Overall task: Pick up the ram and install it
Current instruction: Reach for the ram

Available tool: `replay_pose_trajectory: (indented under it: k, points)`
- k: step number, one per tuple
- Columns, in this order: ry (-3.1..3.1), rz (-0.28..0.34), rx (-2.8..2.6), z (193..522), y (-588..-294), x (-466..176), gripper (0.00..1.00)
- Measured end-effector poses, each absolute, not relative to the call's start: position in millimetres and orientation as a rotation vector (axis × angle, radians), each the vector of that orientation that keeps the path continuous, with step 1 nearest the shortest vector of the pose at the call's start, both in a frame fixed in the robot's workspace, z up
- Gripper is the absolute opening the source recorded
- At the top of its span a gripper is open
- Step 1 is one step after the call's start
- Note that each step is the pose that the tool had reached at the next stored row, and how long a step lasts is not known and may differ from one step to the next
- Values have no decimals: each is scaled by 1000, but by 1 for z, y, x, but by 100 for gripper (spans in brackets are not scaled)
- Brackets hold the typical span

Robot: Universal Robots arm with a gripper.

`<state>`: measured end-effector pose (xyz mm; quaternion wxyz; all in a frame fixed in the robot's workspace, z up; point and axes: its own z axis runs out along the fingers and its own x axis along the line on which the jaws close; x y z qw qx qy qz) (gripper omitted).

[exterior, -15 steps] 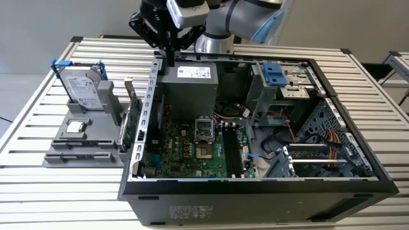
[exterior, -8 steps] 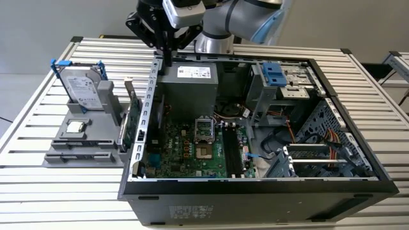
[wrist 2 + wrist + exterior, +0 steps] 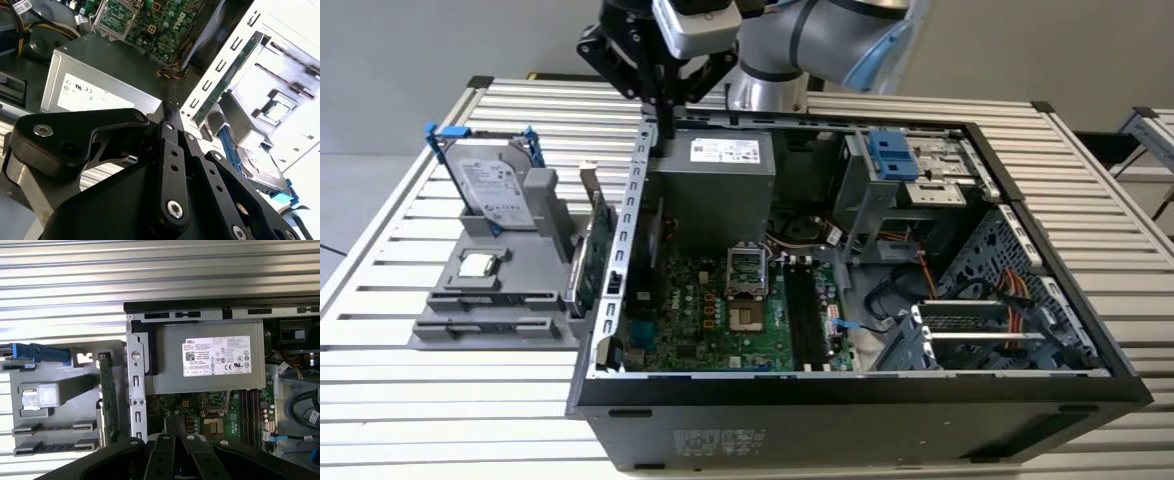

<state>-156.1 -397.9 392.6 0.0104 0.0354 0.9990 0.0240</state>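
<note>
Ram cannot be picked out for certain: dark narrow strips sit both in the grey tray's (image 3: 440, 338) low slots and in the motherboard's (image 3: 694, 320) memory slots. Gripper (image 3: 664, 130) hangs with its fingers (image 3: 170, 112) pressed together above the open computer case's (image 3: 854, 430) rear edge, near the power supply (image 3: 714, 190), over the slatted worktop (image 3: 454, 400).

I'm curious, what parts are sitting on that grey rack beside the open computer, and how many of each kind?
silver hard drive: 1
green card: 1
small square chip: 1
Total: 3
</note>
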Motion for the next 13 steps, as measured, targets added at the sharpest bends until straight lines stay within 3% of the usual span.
replay_pose_trajectory:
  k: [13]
  points:
    - [3118, 75, 110, 393, -398, -163, 0]
